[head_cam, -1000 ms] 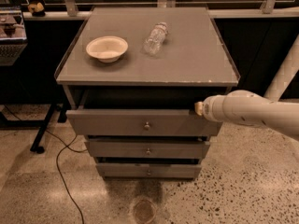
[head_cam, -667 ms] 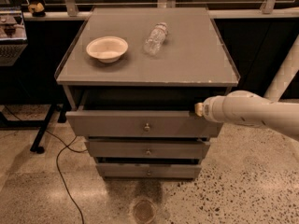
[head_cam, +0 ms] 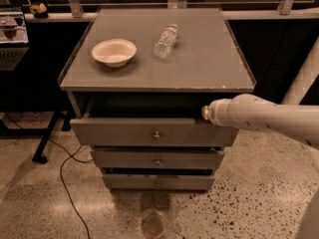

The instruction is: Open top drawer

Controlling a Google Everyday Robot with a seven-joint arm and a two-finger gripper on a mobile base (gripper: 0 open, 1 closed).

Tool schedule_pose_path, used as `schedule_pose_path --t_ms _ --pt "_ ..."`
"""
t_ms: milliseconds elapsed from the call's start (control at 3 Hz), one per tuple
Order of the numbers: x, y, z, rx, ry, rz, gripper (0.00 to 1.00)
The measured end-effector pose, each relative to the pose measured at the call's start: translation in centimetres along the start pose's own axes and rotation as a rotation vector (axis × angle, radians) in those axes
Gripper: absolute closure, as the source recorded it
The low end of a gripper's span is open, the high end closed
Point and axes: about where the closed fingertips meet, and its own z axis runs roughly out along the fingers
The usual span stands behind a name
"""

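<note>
The top drawer (head_cam: 119,132) is the widest of three grey drawers in a small cabinet. Its front stands pulled out from the cabinet, with a dark gap behind its upper edge. A small round metal knob (head_cam: 156,135) sits at its centre. My white arm reaches in from the right. My gripper (head_cam: 205,113) is at the arm's tip, at the right end of the drawer's upper edge, just under the cabinet top. It is mostly hidden by the arm.
The cabinet top (head_cam: 209,59) carries a white bowl (head_cam: 114,52) and a clear plastic bottle (head_cam: 165,41) lying on its side. Two narrower drawers (head_cam: 124,158) sit below. A black cable (head_cam: 65,183) runs over the speckled floor at left. A table leg (head_cam: 47,138) stands left.
</note>
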Motion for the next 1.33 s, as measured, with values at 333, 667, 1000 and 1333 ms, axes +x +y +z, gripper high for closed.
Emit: schedule_pose_path --t_ms 333,667,1000,1333 --pt "0.0 0.0 0.0 0.0 0.0 0.0 1.0" --pt "0.9 -0.4 0.0 0.006 0.027 0.003 1.0" --pt "1.9 -1.0 -0.4 0.008 0.042 -0.001 1.0" --pt "2.7 -1.3 -1.0 0.005 0.059 -0.008 1.0"
